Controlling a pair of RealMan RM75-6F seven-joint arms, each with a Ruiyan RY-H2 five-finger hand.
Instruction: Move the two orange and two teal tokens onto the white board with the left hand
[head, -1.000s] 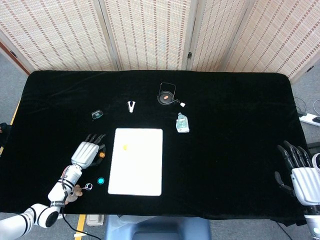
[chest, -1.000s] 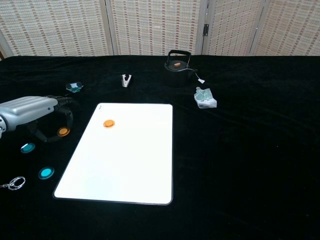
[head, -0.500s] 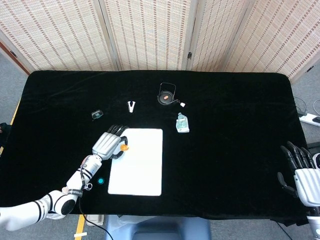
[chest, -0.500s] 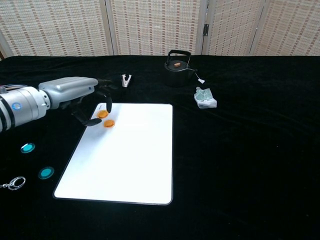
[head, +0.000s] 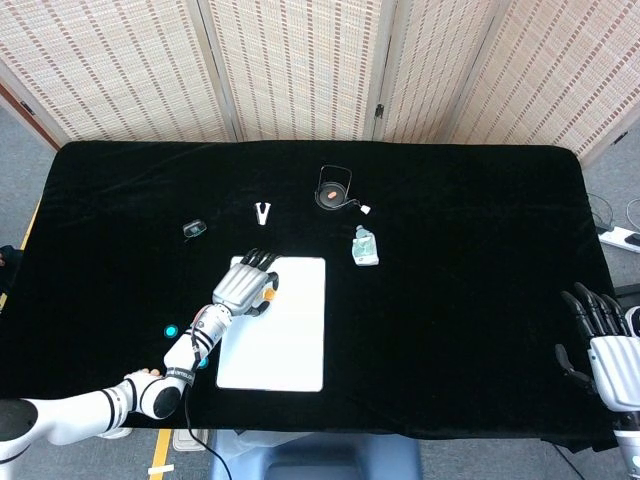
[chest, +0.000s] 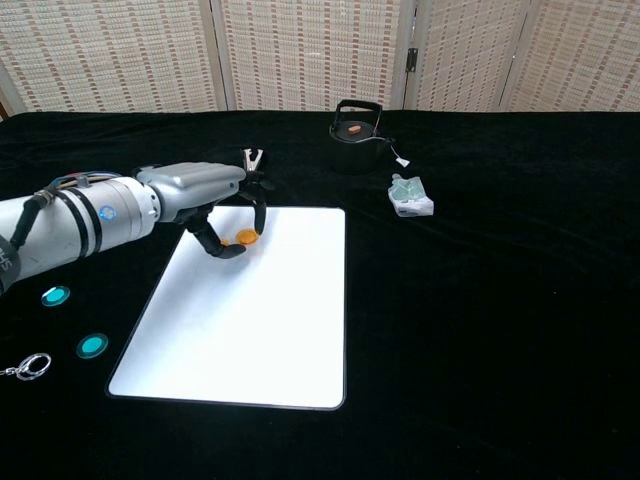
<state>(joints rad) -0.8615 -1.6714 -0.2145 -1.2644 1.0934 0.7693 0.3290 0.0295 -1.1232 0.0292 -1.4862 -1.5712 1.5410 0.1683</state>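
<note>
The white board lies at the table's front centre. My left hand hovers over the board's far left corner and pinches an orange token between thumb and a finger. The second orange token barely shows; the hand covers that part of the board. Two teal tokens lie on the black cloth left of the board; the head view shows both, one partly hidden by the arm. My right hand stays at the table's right edge, fingers apart, holding nothing.
A black kettle, a metal clip and a small packet lie beyond the board. A small dark object sits far left. A key ring lies near the front left.
My left hand picked up the orange token left of the board and carried it rightward over the board's far left corner. The right hand barely moved.
</note>
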